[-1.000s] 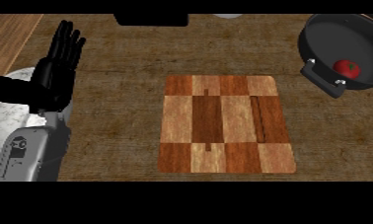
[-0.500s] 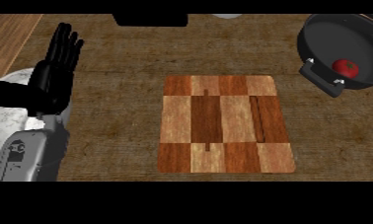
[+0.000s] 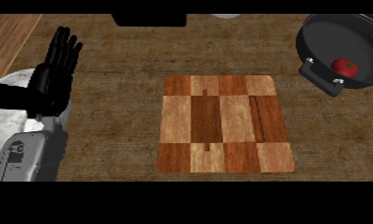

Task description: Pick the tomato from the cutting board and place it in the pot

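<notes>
The red tomato [image 3: 345, 68] lies inside the dark pot [image 3: 331, 40] at the right edge, near the pot's front handle [image 3: 322, 78]. The wooden cutting board [image 3: 222, 123] sits in the middle of the counter with nothing on it. My left hand [image 3: 53, 77] rests at the left side, fingers straight and pointing up, holding nothing. It stands well apart from the board and the pot. My right hand does not show in the head view.
A black object [image 3: 149, 19] stands at the counter's far edge, with a pale round thing [image 3: 226, 16] beside it. A white rounded object [image 3: 18, 87] lies partly behind my left forearm. A lighter wooden strip [image 3: 15, 35] runs along the far left.
My left hand and forearm have drifted slightly down and to the left. The tomato, pot and board have not moved.
</notes>
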